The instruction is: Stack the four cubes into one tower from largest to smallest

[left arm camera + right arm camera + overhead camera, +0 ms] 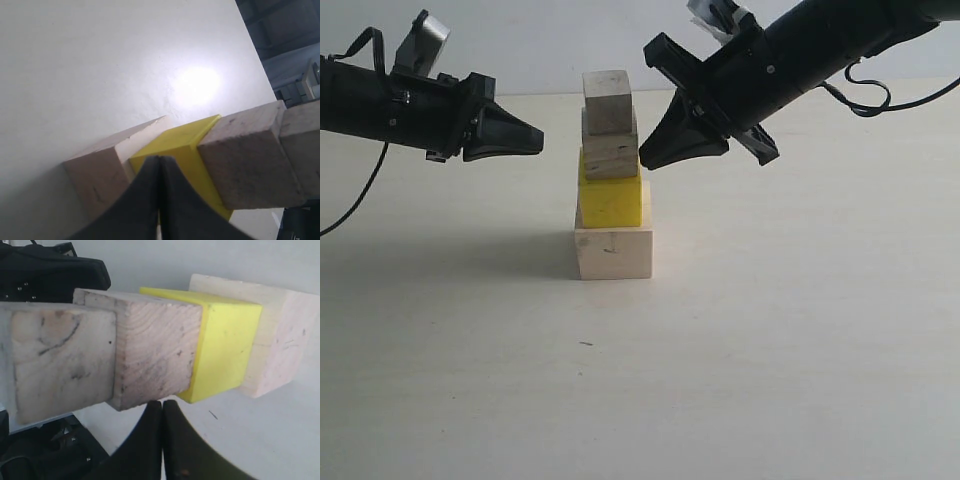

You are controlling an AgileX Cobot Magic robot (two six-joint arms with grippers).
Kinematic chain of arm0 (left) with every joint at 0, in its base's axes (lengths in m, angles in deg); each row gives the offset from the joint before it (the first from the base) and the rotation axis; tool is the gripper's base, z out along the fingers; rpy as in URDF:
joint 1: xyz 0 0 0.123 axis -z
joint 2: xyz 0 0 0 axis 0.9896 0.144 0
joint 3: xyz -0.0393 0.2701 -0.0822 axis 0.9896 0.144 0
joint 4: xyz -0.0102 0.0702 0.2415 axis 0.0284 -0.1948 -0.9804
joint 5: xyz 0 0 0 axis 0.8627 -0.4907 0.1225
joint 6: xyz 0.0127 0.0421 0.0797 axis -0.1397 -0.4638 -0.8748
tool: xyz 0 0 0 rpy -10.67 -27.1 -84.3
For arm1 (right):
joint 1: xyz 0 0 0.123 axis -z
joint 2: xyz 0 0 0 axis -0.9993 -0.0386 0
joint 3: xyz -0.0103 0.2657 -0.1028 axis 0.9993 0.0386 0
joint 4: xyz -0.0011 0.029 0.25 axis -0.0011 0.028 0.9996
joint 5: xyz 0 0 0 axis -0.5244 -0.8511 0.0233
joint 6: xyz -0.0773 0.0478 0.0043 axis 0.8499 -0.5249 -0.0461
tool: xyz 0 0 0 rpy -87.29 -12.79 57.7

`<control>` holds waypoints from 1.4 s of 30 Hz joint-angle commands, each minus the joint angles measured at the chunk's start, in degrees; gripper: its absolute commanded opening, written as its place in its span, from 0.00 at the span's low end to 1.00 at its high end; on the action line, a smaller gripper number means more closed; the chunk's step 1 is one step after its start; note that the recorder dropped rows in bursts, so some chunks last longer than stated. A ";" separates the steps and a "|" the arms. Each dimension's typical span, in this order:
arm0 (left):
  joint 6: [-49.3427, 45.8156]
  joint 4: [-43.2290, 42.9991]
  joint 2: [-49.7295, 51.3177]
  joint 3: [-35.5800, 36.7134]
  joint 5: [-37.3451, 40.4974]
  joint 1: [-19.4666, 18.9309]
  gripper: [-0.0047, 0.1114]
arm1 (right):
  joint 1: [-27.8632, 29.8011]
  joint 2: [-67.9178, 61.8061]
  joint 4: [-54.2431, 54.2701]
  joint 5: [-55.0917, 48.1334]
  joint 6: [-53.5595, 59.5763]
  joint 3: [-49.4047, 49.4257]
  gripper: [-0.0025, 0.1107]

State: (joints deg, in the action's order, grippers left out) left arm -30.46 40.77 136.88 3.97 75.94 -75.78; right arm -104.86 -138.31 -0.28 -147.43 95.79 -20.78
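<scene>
The four cubes stand as one tower in the middle of the table: the largest pale wood cube [613, 253] at the bottom, the yellow cube [611, 198] on it, the plywood cube [610, 150] above, and the smallest wood cube [608, 100] on top. My left gripper [538, 134] is shut and empty, its tip a little left of the plywood cube. My right gripper [646, 158] is shut and empty, its tip just right of the plywood cube. The left wrist view shows shut fingers [159, 161] before the yellow cube [192, 150]. The right wrist view shows shut fingers [162, 404] beside the plywood cube [155, 352].
The pale table [770, 350] spreads around the tower with nothing else on it. A dark cable [350, 205] hangs from the left arm, another loops behind the right arm [865, 90].
</scene>
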 commanded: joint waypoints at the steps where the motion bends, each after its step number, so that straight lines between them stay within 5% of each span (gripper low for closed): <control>1: -0.43 1.00 -0.60 0.07 -0.09 -0.03 0.04 | 0.03 0.59 0.63 -0.78 1.10 0.24 0.02; 42: -0.59 1.00 -0.60 0.12 -0.09 -0.03 0.04 | -0.93 0.59 0.77 2.85 1.11 0.24 0.02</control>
State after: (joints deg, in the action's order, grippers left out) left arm -30.58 40.77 136.88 3.97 75.89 -75.78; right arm -105.60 -138.31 0.38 -145.40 96.22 -20.78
